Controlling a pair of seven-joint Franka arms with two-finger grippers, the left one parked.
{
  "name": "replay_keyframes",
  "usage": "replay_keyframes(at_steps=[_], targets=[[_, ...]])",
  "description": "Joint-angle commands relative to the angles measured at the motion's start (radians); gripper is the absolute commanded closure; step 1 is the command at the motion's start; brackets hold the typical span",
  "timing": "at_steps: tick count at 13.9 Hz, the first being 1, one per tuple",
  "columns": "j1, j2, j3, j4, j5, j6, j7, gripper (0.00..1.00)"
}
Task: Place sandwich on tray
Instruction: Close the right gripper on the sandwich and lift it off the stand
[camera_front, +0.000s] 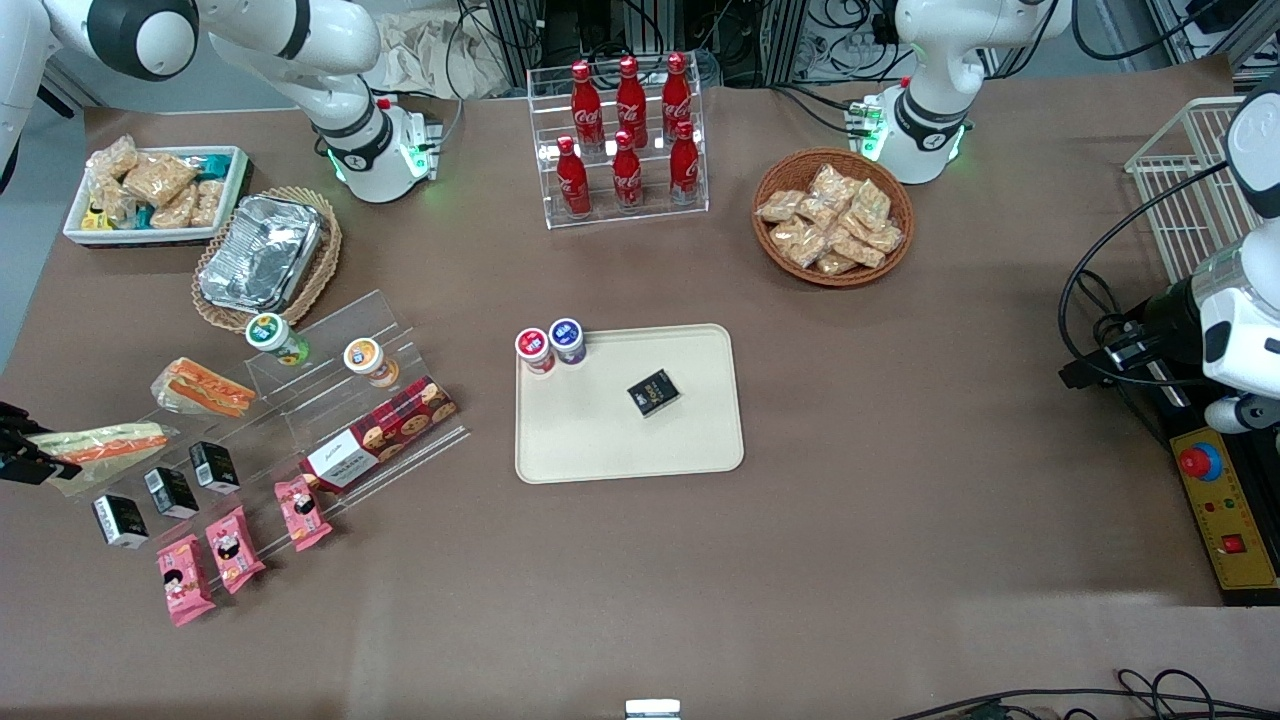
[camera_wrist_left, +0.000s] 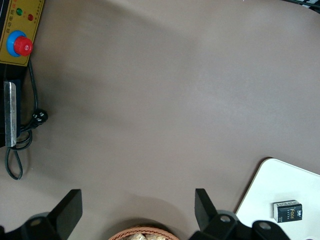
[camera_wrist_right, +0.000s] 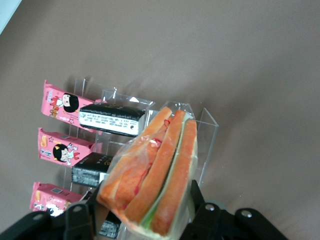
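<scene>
Pink snack packets (camera_front: 228, 548): nearest the front camera, lying at the foot of the clear display stand (camera_front: 330, 400), toward the working arm's end of the table.
Sandwich (camera_front: 100, 443): at the very edge of the front view, beside the stand and the black boxes (camera_front: 166, 490), not yet lifted, in its clear wrap.
Gripper (camera_wrist_right: 142, 215): at that same table end, fingers open around the sandwich's lower part, starting to close.
Tray (camera_front: 700, 450): mid-table, well apart from the sandwich; it carries a small black box (camera_front: 653, 391) and two capped cups (camera_front: 550, 346) at its corner farther from the camera.
Progress: the grasp is still being made; the carry across to the tray and the release are, by my judgement, all left to do.
Right wrist view: shows the closing fingers and the orange filling stripes (camera_wrist_right: 165, 165) close up, which the front view barely catches.
Front view: alone shows tray and sandwich together, and the open tray floor around the black box.
Left wrist view: only a tray corner (camera_wrist_left: 270, 175) and the black box, no sandwich.
</scene>
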Motion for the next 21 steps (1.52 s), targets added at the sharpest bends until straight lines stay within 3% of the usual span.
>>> replay_keyframes(at_steps=[1,4,6,10,16,21], targets=[[0.002,-0.005,0.0,-0.007,0.028,0.015,-0.024,0.31],[0.007,-0.009,0.0,-0.004,-0.022,0.008,-0.026,0.73],[0.007,-0.014,0.0,-0.001,-0.03,0.005,-0.059,0.86],[0.027,-0.026,0.001,0.028,-0.065,-0.001,-0.145,0.85],[0.024,-0.042,0.012,0.119,-0.065,-0.126,-0.213,0.86],[0.037,-0.103,0.132,0.174,-0.065,-0.312,-0.219,0.87]])
